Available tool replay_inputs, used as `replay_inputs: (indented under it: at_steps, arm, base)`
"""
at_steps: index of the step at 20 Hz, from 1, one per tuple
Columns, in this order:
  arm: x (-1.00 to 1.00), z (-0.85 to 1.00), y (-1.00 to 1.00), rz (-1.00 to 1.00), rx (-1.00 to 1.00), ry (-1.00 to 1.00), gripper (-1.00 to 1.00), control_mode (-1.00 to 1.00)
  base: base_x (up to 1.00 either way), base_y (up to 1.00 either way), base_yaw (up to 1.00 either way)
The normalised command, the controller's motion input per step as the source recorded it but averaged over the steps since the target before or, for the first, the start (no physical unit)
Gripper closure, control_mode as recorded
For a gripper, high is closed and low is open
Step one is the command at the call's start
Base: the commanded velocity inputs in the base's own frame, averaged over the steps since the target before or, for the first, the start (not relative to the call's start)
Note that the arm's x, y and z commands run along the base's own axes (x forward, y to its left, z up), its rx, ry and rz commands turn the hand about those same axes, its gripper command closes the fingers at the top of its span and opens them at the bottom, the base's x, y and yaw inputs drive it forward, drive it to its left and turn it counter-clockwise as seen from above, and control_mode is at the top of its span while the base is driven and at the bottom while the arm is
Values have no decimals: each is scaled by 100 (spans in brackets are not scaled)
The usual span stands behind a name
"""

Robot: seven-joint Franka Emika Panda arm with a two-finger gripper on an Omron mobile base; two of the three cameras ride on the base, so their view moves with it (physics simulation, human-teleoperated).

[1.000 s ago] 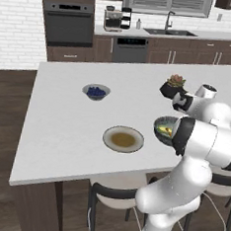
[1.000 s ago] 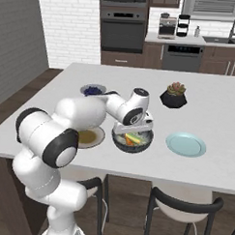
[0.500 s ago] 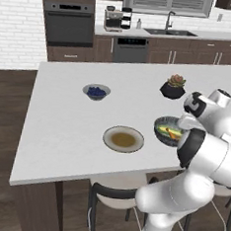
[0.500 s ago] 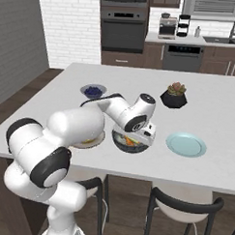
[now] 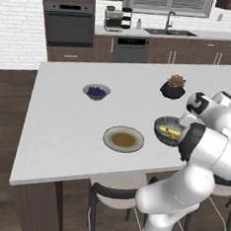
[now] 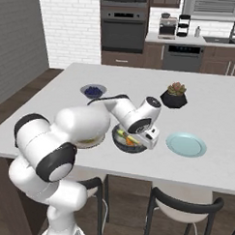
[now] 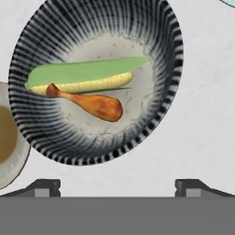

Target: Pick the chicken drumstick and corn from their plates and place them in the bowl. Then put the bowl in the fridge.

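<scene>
The dark speckled bowl (image 7: 170, 43) sits on the white counter and holds both foods. Inside it the corn (image 7: 82, 78) lies lengthwise with its green husk on top. The orange-brown chicken drumstick (image 7: 94, 104) rests right beside the corn. My gripper (image 7: 117, 187) hovers open above the bowl's edge, fingertips (image 7: 43, 187) wide apart with nothing between them. From the right base view the gripper (image 6: 143, 139) hangs over the bowl (image 6: 119, 144), between the two plates. The tan plate (image 5: 123, 139) holds a brownish soup or sauce, and the light blue plate (image 6: 186, 144) carries no food. The fridge is out of view.
A small bowl of blueberries (image 5: 96, 91) stands further back on the island. A black plant pot (image 5: 172, 88) sits behind the speckled bowl. Stools stand under the counter's near edge (image 6: 136, 171). Oven and sink line the back wall.
The hand has drifted slightly rightward and toward the counter's near edge over the bowl, and the elbow has swung right. The jaws stay open; corn and drumstick lie still.
</scene>
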Motion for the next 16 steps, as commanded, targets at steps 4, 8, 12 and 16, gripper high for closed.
replay_inputs:
  at_steps: [4,8,12,16]
  arm:
    - [36,-35,-34,0,5,7,-100,-100]
    - [26,-21,-34,-1,7,8,-100,-100]
    - [35,-3,-17,-6,5,6,-100,-100]
    - [31,-4,-3,-6,1,8,-100,-100]
  base:
    - [0,0,0]
    - [0,0,0]
    - [0,0,0]
    - [0,0,0]
